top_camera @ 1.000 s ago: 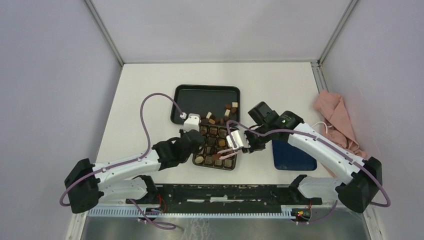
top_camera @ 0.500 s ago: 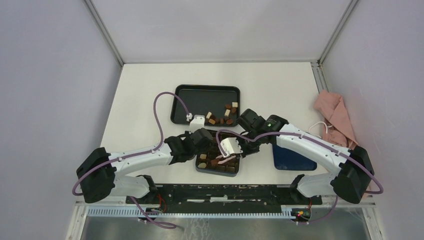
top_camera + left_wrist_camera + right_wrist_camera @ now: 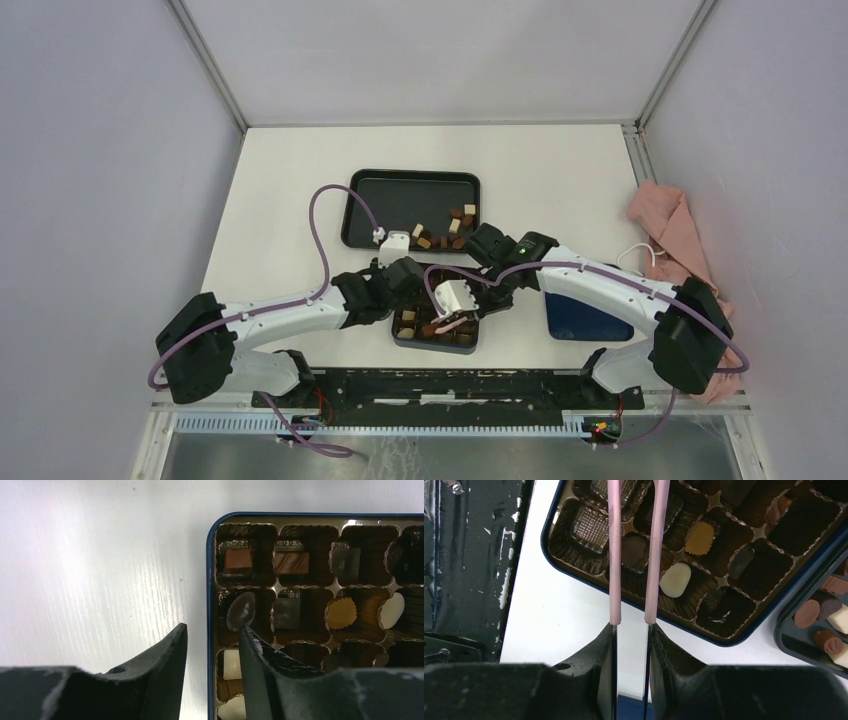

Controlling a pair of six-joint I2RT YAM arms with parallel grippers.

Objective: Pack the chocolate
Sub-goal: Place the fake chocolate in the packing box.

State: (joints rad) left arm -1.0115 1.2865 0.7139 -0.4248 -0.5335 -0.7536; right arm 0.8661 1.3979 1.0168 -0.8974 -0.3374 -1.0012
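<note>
Chocolate [image 3: 675, 579]: most pieces sit in the cells of the box [image 3: 208, 580]. The rest lie loose in the near right corner of the tray [image 3: 400, 195], just behind the box. Several box cells are not filled. Right gripper [image 3: 630, 630] is clamped on the tweezers [image 3: 614, 555]; their two arms stand apart and reach over filled cells. The tips are out of the wrist view, so I cannot tell if a piece is held. Left gripper [image 3: 210, 630] has its jaws parted astride the box's left rim, gripping nothing. Risks: lifting the left gripper at an angle could hook the rim and tip the box, spilling seated pieces. One dark oval [image 3: 241, 611] already lies askew in its cell and could be knocked out. Dragging the tweezer tips low could unseat neighbours. Both wrists crowd over the box, so a reach to the tray invites a clash. A blue panel [image 3: 590, 315] and a pink cloth [image 3: 675, 245] lie to the right, clear of the work.
</note>
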